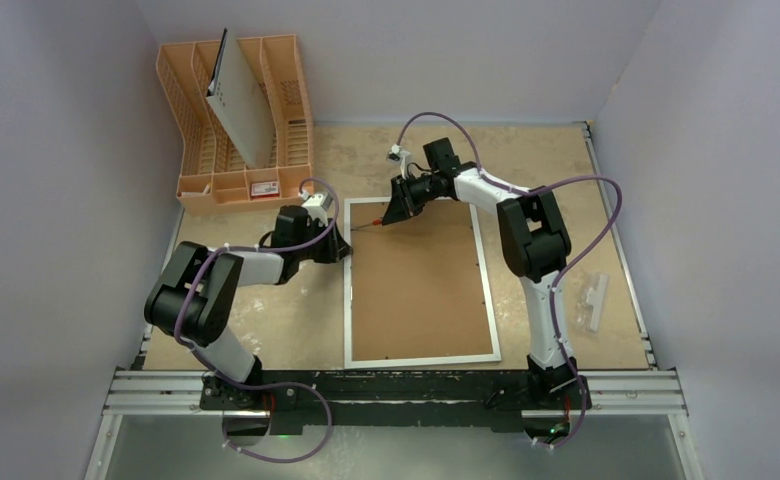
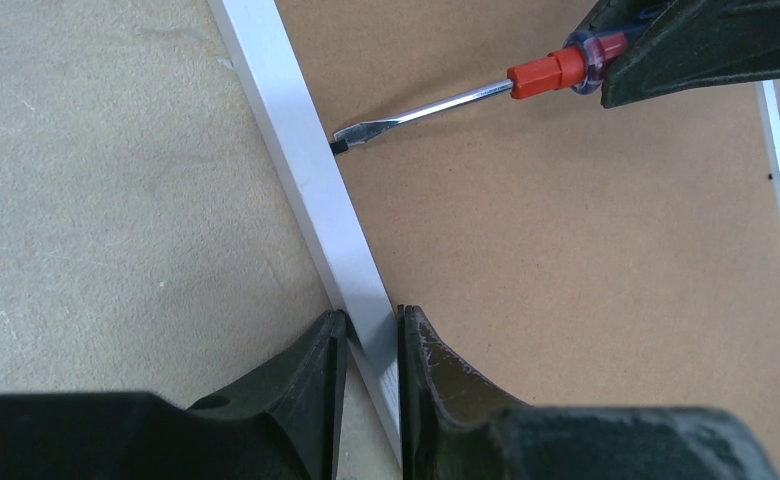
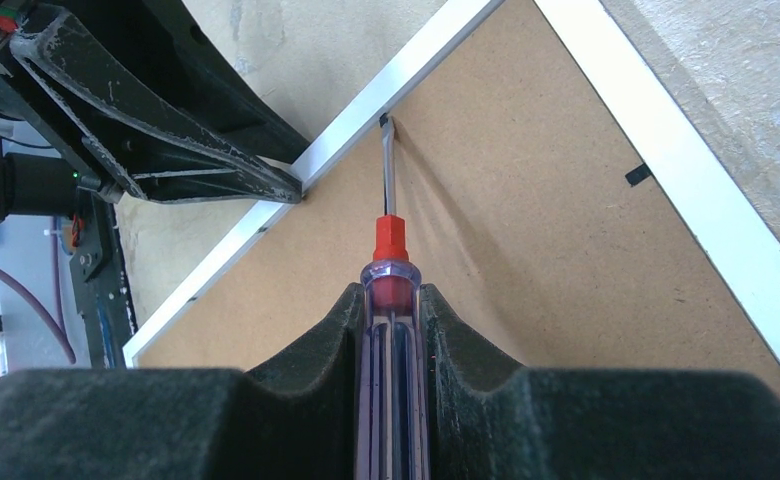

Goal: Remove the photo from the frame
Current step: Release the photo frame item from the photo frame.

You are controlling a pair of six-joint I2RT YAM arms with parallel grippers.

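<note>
The frame (image 1: 347,290) lies face down on the table, its brown fibreboard back (image 1: 421,285) up inside a narrow white border. The photo is hidden under the back. My left gripper (image 1: 344,247) is shut on the frame's left border (image 2: 306,170), one finger on each side of it (image 2: 371,318). My right gripper (image 1: 398,212) is shut on a screwdriver (image 3: 390,250) with a clear purple handle and a red collar. The blade tip (image 2: 341,143) touches the inner edge of the left border near the far left corner, at a small black tab.
An orange plastic rack (image 1: 236,120) stands at the far left and holds a leaning grey-white board with small holes (image 1: 238,105). A small white part (image 1: 594,300) lies near the table's right edge. Grey walls close in on three sides.
</note>
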